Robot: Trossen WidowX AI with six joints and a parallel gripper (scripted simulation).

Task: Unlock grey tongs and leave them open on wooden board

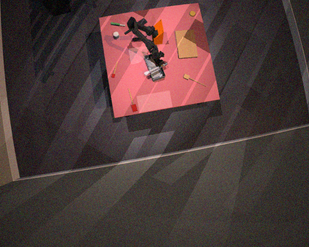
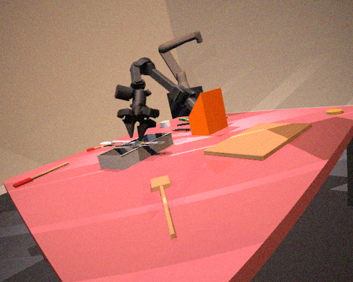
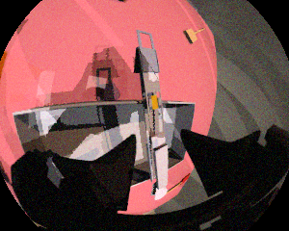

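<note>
The grey tongs (image 1: 155, 70) (image 2: 122, 142) (image 3: 161, 166) lie closed across the roasting tin (image 1: 158, 80) (image 2: 112, 162) (image 3: 185, 121), both ends past its rims. One end is white; the other has a thin wire loop (image 3: 144, 34). A small yellow-orange piece (image 3: 154, 102) sits on them. My gripper (image 2: 136, 138) (image 3: 159, 135) is open and points down just above the tongs. In the wrist view its fingertips are on either side of the tongs, with nothing gripped. The wooden board (image 1: 186, 50) (image 2: 246, 144) lies flat, apart from the tin.
An orange block (image 1: 158, 34) (image 2: 208, 115) with a sloping top stands between the arm's base and the board. A wooden mallet-like tool (image 1: 186, 76) (image 2: 160, 183) (image 3: 191, 36) and two red-ended tools (image 1: 134, 107) (image 1: 113, 75) lie around. A white cup-like object (image 1: 116, 34) and a green-handled tool (image 1: 115, 23) are near the base.
</note>
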